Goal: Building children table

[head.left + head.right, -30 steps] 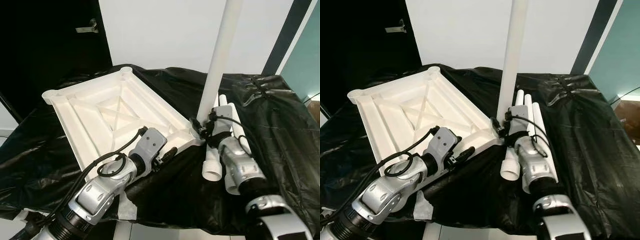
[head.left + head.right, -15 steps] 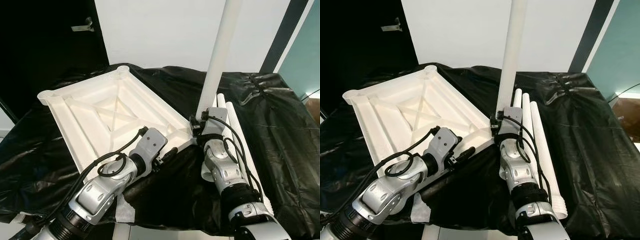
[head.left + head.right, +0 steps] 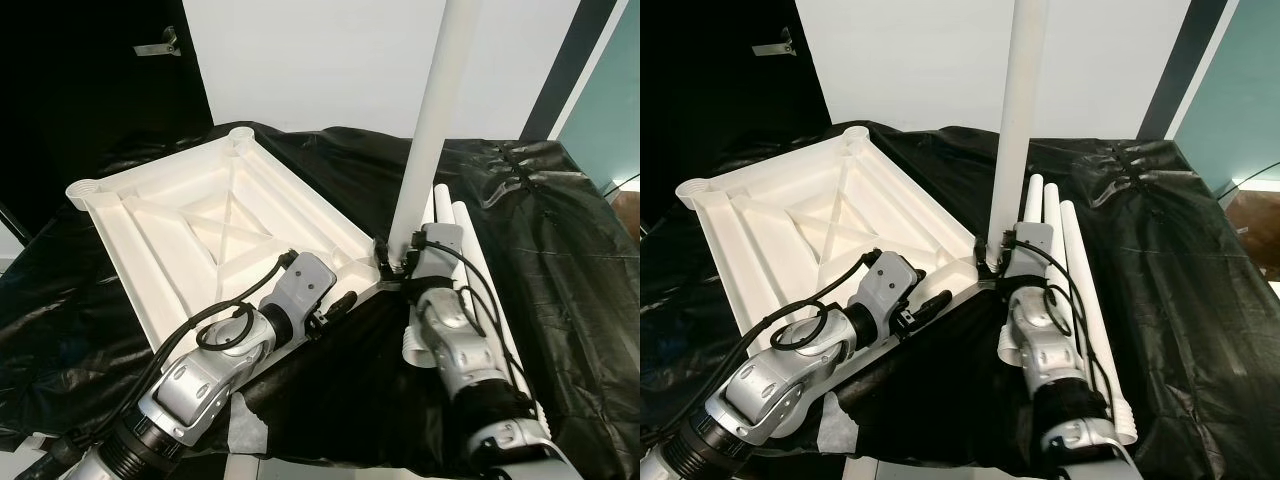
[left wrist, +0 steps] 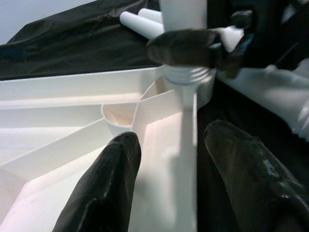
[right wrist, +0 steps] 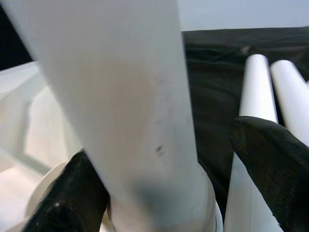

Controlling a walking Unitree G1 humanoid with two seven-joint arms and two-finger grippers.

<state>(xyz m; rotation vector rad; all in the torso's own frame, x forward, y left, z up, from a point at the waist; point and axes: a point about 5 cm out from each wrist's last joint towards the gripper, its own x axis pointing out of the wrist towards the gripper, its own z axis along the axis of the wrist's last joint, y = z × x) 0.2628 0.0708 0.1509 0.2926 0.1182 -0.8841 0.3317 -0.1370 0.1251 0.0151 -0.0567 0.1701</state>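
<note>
White plastic tabletop (image 3: 210,225) lies upside down on the black-sheeted worktop (image 3: 560,260), ribs up, with one white leg (image 3: 428,130) standing upright in its near right corner socket.

Changes from a second ago: the right forearm has swung in from its outward slant and now runs nearly straight up toward the leg's base. The whole scene sits a little higher in both eye views, so the head camera has tilted. Tabletop, upright leg and left arm keep their places relative to one another.

Right gripper (image 5: 159,193): fingers (image 5: 270,164) parted to the leg's width, one each side of its base just above the threaded collar. Contact on the near finger looks likely; the far one appears slightly clear.

Left gripper (image 4: 169,179): fingers (image 4: 104,188) open, holding nothing, straddling a raised rib of the tabletop near the same corner, tips pointing at the socket.

Three spare legs (image 3: 1060,260) lie side by side on the sheet, just right of the upright one.
</note>
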